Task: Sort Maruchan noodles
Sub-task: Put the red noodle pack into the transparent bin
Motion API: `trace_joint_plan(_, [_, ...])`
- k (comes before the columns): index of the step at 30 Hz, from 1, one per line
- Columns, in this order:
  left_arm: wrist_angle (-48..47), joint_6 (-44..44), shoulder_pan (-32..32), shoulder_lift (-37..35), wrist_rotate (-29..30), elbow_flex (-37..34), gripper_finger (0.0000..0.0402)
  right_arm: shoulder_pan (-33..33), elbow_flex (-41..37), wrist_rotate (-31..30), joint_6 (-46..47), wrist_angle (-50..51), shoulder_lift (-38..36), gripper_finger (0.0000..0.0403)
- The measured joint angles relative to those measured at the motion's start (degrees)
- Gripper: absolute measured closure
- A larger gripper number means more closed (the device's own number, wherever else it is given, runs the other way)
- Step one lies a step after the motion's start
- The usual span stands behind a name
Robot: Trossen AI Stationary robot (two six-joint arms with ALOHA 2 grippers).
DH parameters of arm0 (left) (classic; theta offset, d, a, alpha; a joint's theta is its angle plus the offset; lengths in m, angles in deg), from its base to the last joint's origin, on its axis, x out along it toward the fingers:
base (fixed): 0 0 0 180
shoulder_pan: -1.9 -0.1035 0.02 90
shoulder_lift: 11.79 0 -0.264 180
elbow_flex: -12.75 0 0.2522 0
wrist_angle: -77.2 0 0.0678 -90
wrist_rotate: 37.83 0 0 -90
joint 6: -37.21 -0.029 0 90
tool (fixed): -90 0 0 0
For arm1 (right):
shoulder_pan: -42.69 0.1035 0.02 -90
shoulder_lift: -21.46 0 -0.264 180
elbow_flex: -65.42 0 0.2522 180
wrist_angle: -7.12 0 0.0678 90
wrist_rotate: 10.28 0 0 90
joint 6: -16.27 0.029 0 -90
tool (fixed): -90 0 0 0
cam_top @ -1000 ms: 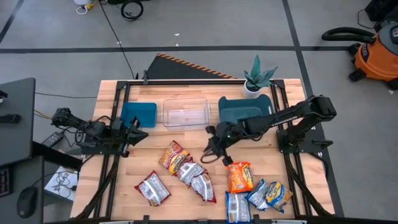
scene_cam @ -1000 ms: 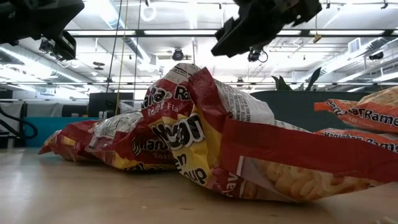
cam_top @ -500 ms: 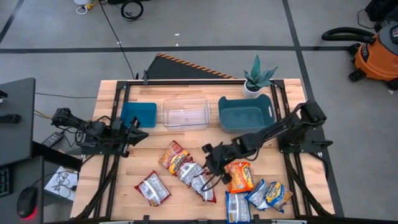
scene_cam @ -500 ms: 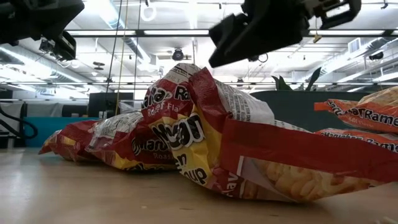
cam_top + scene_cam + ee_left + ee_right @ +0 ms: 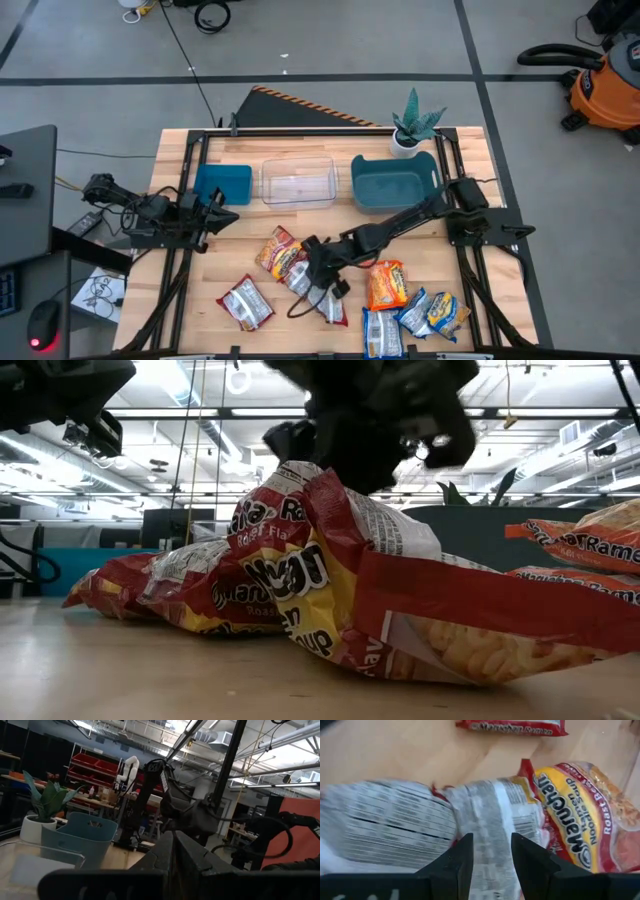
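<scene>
- The left gripper (image 5: pixel 222 212) rests at the left side of the table (image 5: pixel 250 240), near the small blue bin (image 5: pixel 223 184), its fingers together and holding nothing
- A red-and-silver Maruchan packet (image 5: pixel 245 303) lies alone at the near left of the table, apart from the others
- Three more red packets (image 5: pixel 300 272) lie in a row slanting from the table's middle toward the near edge: the farthest one face up (image 5: pixel 279 252), the next two with printed backs up
- The right gripper (image 5: pixel 313 268) reaches across from the right side and hangs over the middle red packet (image 5: pixel 485 815) of that row; in the right wrist view its fingers (image 5: pixel 462 857) stand apart with the packet's silver back showing between them, not clamped on it
- The clear plastic tub (image 5: pixel 298 182) stands at the far middle of the table, between the small blue bin and the larger teal bin (image 5: pixel 393 183)
- An orange packet (image 5: pixel 386 284) lies just right of the right gripper
- Blue-and-yellow packets (image 5: pixel 425 313) cluster at the near right edge
- A potted plant (image 5: pixel 413 125) stands at the far right corner
</scene>
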Motion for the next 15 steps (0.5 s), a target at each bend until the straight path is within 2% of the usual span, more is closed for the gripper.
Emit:
trace_joint_plan(7, [0.03, 0.03, 0.0, 0.0, 0.0, 0.0, 0.0379, -1.9, 0.46, -0.54, -3.74, 2.06, 1.75, 0.028])
trace_joint_plan(15, [0.0, 0.0, 0.0, 0.01, 0.0, -0.02, 0.0379, -2.63, 0.48, 0.08, -3.75, 4.24, 1.7, 0.0357])
